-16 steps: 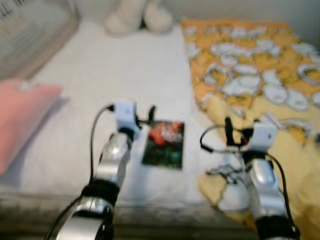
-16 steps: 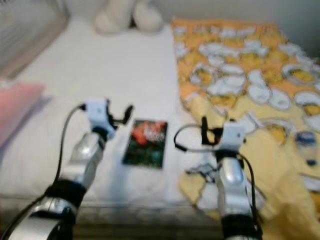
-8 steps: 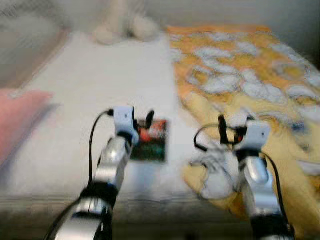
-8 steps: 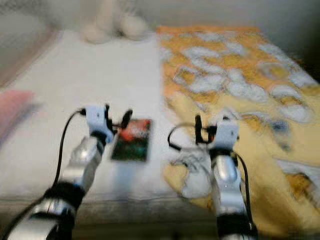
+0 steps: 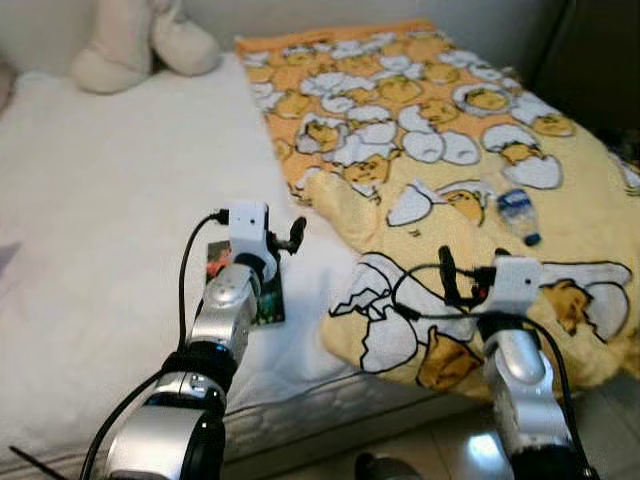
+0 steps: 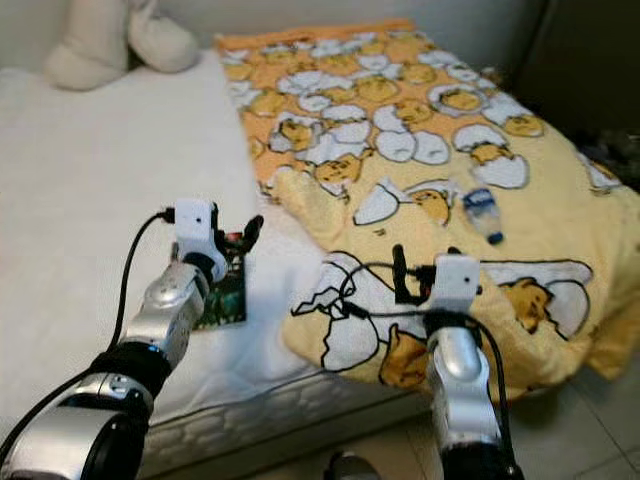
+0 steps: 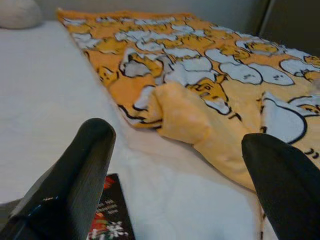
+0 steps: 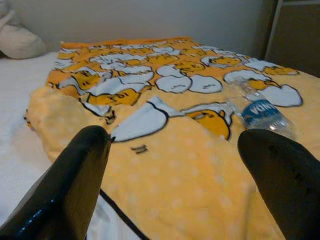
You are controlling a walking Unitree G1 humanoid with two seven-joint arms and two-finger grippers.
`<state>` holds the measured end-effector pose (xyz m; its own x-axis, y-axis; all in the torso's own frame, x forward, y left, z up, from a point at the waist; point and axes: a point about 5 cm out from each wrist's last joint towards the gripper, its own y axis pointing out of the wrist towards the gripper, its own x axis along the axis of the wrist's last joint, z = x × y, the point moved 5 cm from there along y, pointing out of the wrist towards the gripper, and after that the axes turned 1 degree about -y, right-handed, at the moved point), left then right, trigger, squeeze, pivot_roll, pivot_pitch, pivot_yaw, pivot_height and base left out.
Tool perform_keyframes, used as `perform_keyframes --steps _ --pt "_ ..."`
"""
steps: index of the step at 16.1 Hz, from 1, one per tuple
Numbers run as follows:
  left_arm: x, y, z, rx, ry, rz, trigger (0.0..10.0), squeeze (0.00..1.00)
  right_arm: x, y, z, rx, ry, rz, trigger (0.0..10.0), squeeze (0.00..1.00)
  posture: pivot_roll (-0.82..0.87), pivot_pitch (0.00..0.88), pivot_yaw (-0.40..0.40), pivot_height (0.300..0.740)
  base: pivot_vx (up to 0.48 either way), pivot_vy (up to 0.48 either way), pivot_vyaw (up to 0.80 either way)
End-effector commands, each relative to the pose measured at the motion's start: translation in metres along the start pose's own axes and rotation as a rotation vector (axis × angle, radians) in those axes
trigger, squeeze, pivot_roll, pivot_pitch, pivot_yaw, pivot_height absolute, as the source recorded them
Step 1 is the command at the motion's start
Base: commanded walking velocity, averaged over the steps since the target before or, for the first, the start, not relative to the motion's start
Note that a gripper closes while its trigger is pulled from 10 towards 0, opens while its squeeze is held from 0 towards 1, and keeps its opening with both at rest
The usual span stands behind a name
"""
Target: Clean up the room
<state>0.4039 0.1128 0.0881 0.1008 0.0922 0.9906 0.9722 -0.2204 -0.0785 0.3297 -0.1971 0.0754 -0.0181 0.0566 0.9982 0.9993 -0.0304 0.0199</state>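
- A plastic water bottle (image 5: pixel 516 213) with a blue label lies on its side on the yellow blanket (image 5: pixel 420 150), ahead of the right gripper (image 8: pixel 175 165) and a little to its right, well apart from it.
- The right gripper hovers over the near part of the blanket with its two black fingers (image 8: pixel 70 185) spread wide and nothing between them.
- A small dark book (image 5: pixel 268 300) with a red and green cover lies flat on the white bed (image 5: pixel 110 200), just below and beside the left gripper (image 7: pixel 175 170), partly hidden by that arm.
- The left gripper hangs over the bed near its front edge, fingers (image 7: pixel 75 175) wide apart and empty; one finger sits above the book's corner.
- The blanket, printed with egg-shaped cartoon figures, covers the right side of the bed; its folded edge lies just ahead of the left gripper.
- A cream stuffed toy (image 5: pixel 140 40) rests at the far end of the bed, well away from both grippers.
- Pale floor (image 5: pixel 430 450) shows below the mattress edge.
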Motion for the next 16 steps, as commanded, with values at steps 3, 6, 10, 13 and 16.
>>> perform_keyframes --steps 3,6,10,13,16 --pt "0.004 0.003 -0.002 -0.006 -0.013 -0.004 10.0 0.00 -0.003 -0.003 -0.002 -0.006 -0.010 0.022 10.0 0.00 -0.18 0.000 0.052 0.740 0.000 0.480 -0.64" --pt "0.007 0.004 0.001 0.017 0.067 -0.017 10.0 0.00 0.000 -0.002 -0.001 -0.002 -0.013 0.012 10.0 0.00 -0.18 0.000 0.044 0.740 0.000 0.320 -0.23" --pt "0.001 0.004 0.007 0.045 0.034 0.024 10.0 0.00 -0.001 -0.003 -0.002 0.002 -0.017 0.027 10.0 0.00 -0.18 0.000 0.033 0.740 0.000 0.000 -0.39" --pt "-0.011 0.001 0.023 0.135 0.091 0.087 10.0 0.00 -0.002 -0.004 -0.001 0.006 -0.020 0.035 10.0 0.00 -0.18 0.000 0.026 0.740 0.000 0.000 -0.65" --pt "-0.020 -0.002 0.035 0.200 0.156 0.158 10.0 0.00 -0.003 -0.007 0.000 0.014 -0.023 0.036 10.0 0.00 -0.18 0.000 0.020 0.740 0.000 0.000 -0.41"
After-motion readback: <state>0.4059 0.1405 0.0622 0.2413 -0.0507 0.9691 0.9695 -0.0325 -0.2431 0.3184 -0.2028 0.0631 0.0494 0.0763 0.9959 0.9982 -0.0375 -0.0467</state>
